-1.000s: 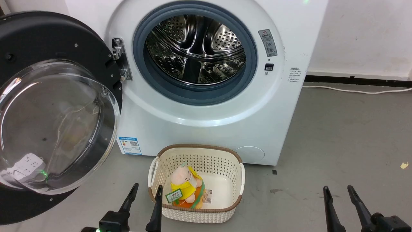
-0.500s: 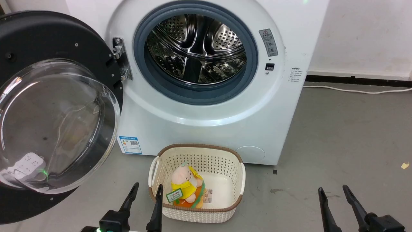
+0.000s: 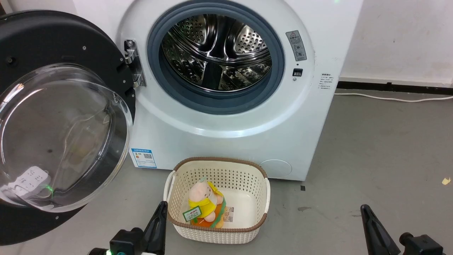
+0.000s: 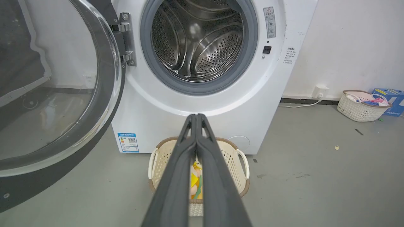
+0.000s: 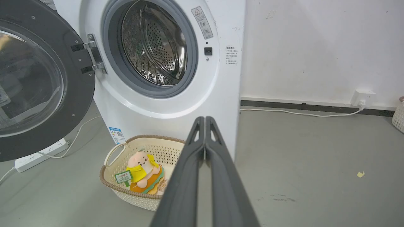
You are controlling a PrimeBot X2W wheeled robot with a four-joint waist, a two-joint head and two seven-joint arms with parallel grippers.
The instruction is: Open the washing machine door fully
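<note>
The washing machine door stood swung wide at the frame's left, clear of the washing machine. The left gripper and right gripper were clenched on nothing; untended, the door might drift back, I reckoned.

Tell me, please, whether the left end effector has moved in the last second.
Yes: the left end effector has shut, its tip now at the left edge of the basket.
</note>
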